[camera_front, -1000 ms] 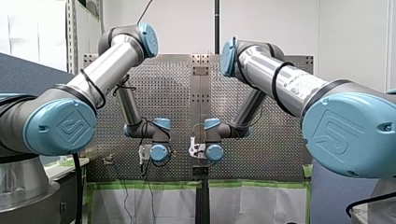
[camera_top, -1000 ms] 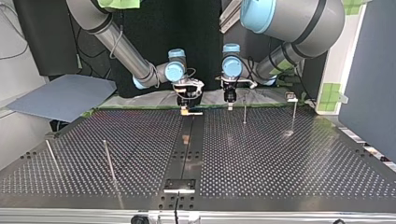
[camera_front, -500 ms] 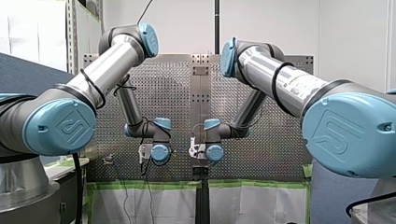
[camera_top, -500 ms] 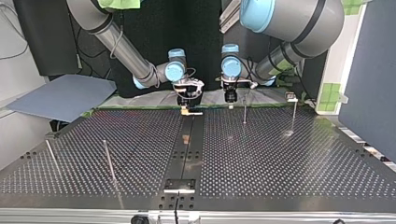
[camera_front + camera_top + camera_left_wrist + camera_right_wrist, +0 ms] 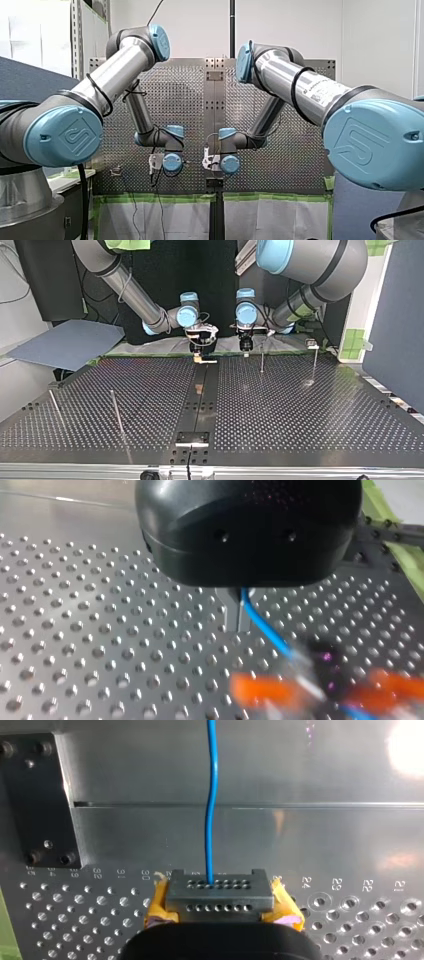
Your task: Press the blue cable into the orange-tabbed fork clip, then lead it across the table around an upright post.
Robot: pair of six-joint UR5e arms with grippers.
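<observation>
In the left wrist view the metal fingers of my left gripper (image 5: 236,622) are shut on the blue cable (image 5: 265,625). From them the cable runs down to a blurred orange-tabbed clip (image 5: 262,690) on the perforated plate. In the right wrist view the yellow pads (image 5: 159,907) of my right gripper (image 5: 220,895) clamp a grey perforated block (image 5: 220,892). The blue cable (image 5: 211,810) leaves the block straight ahead. In the top view my right gripper (image 5: 200,358) and my left gripper (image 5: 245,353) hang side by side at the table's far edge.
Thin upright posts stand on the perforated table (image 5: 300,420): one post (image 5: 262,360) beside my left gripper, another post (image 5: 315,362) further right, and a leaning post (image 5: 117,412) at the top view's left. A small brownish reflection shows on the centre strip.
In the top view my left arm's wrist has shifted slightly leftward, toward my right gripper. My right arm has stayed where it was.
</observation>
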